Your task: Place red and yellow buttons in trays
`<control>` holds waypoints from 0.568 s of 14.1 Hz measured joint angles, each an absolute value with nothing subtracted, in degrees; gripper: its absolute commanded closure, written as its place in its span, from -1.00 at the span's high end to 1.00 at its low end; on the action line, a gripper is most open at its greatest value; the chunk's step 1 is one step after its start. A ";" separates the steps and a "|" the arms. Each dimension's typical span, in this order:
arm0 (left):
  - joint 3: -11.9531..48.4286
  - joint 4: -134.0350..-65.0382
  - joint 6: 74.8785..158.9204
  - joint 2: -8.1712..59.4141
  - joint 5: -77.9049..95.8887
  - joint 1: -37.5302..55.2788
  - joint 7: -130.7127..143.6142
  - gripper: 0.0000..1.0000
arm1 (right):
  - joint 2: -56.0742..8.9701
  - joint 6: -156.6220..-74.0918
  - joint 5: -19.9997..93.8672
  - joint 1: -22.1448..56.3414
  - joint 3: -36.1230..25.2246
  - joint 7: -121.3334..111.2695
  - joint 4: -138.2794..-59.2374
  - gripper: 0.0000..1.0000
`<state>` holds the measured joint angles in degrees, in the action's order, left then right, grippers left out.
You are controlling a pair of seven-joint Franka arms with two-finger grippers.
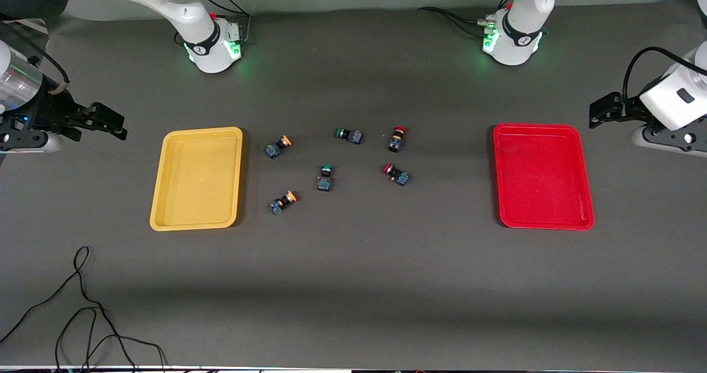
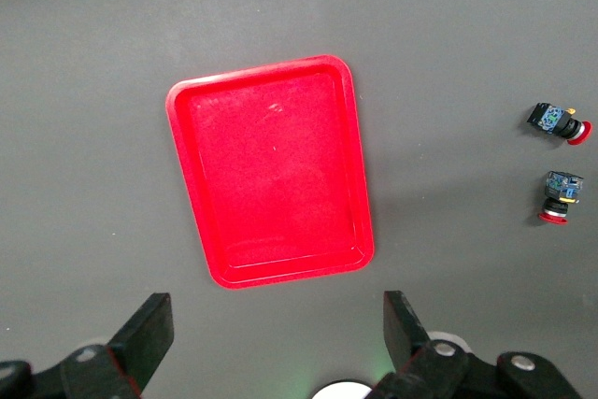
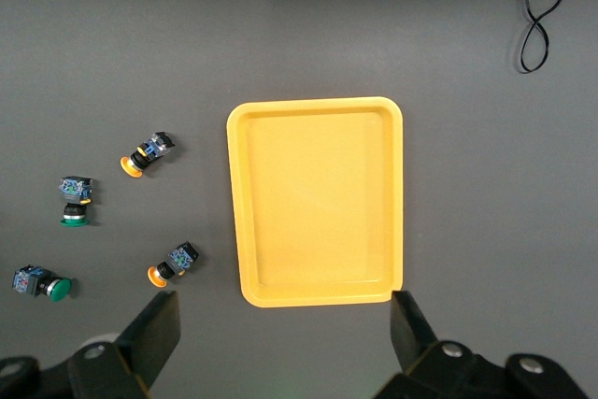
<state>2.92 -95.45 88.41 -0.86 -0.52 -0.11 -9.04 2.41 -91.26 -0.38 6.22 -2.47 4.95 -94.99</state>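
The yellow tray lies empty toward the right arm's end of the table, and the red tray lies empty toward the left arm's end. Between them lie two orange-yellow-capped buttons and two red-capped buttons. My right gripper is open and empty, over the table beside the yellow tray. My left gripper is open and empty, over the table beside the red tray. The left wrist view shows both red-capped buttons. The right wrist view shows both orange-yellow-capped ones.
Two green-capped switches lie among the buttons in the middle. A loose black cable lies on the table near the front camera at the right arm's end. Both arm bases stand along the table's edge farthest from the camera.
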 measured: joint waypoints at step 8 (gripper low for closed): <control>2.80 -95.50 88.40 -0.86 -0.45 -0.13 -8.52 1.00 | 1.14 -91.34 -0.31 8.16 -1.24 11.05 -94.98 1.00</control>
<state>2.80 -95.50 88.40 -0.86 -0.45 -0.13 -8.52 1.14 -91.34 -0.31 8.16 -1.24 11.05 -94.98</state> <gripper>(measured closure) 0.000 0.000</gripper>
